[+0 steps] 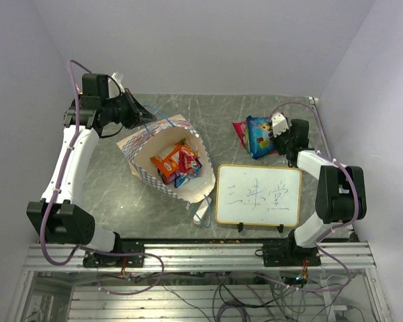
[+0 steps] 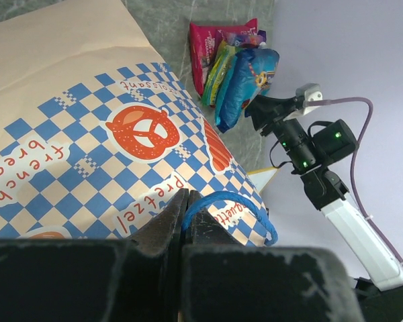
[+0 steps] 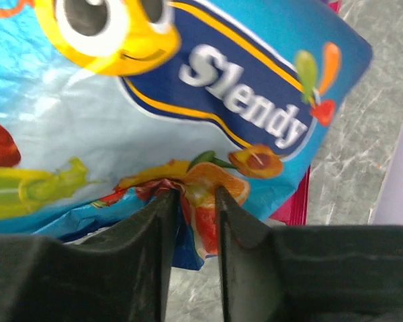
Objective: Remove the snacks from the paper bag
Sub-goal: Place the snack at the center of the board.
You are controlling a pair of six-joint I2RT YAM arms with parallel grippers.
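Bag (image 2: 87, 100): tan kraft, blue-white checker band, orange-red pretzel prints, red lettering on cream patches. Cord (image 2: 228, 201): blue. Blue packet (image 3: 188, 100): light blue, navy band edged yellow, white lettering, yellow cartoon face, orange and green fruit prints. Pink packet (image 2: 207, 47): pink-red. Green packet (image 2: 221, 70): yellow-green. Orange packet (image 1: 164, 164): orange, white marks. Whiteboard (image 1: 258, 194): white, pale yellow frame, blue writing. Table (image 1: 107, 194): grey-green, marbled. Arms (image 1: 70, 161): white, black joints. Cable (image 2: 349, 100): purple.

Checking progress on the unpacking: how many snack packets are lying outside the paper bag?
3, piled together on the table right of the paper bag: pink-red packet nearest the bag, yellow-green packet in the middle, blue packet farthest. More could hide beneath.
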